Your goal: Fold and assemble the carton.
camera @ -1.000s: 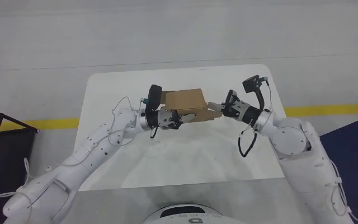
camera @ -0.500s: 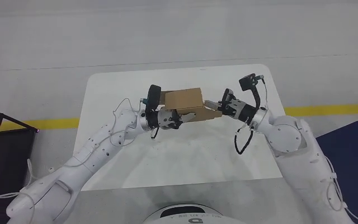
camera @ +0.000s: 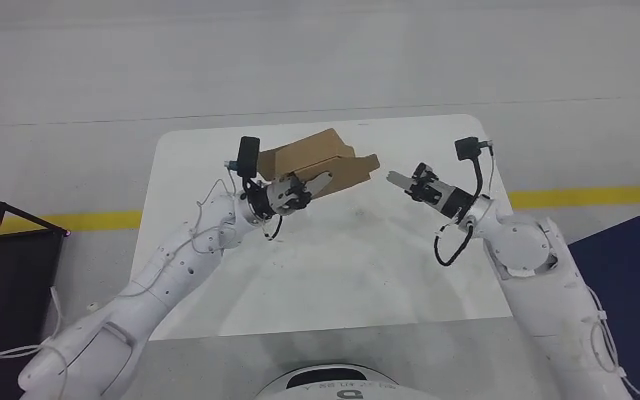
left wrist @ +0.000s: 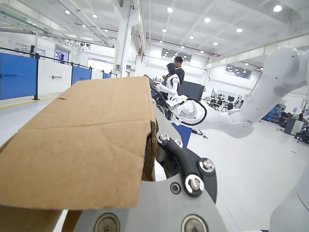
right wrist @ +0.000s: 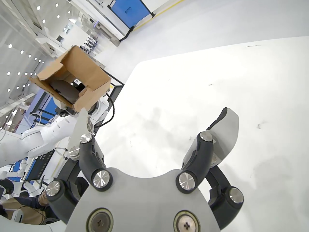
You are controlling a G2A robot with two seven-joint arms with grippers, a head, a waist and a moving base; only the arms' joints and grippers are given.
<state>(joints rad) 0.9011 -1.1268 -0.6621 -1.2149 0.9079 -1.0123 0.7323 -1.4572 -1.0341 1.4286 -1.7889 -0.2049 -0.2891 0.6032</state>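
Carton [camera: 318, 158], brown cardboard, tilted, end open

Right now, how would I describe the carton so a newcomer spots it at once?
Over the far half of the white table, the left gripper holds a cardboard carton off the surface. The only brown thing there, its open end faces the empty right gripper.

A large robotics test hall, shown by a high white ceiling with rows of round lights [left wrist: 207, 19], blue-and-white partition panels [left wrist: 18, 76], a yellow floor line [camera: 585, 195], another white humanoid robot [left wrist: 172, 85] and distant desks with monitors [left wrist: 228, 98].
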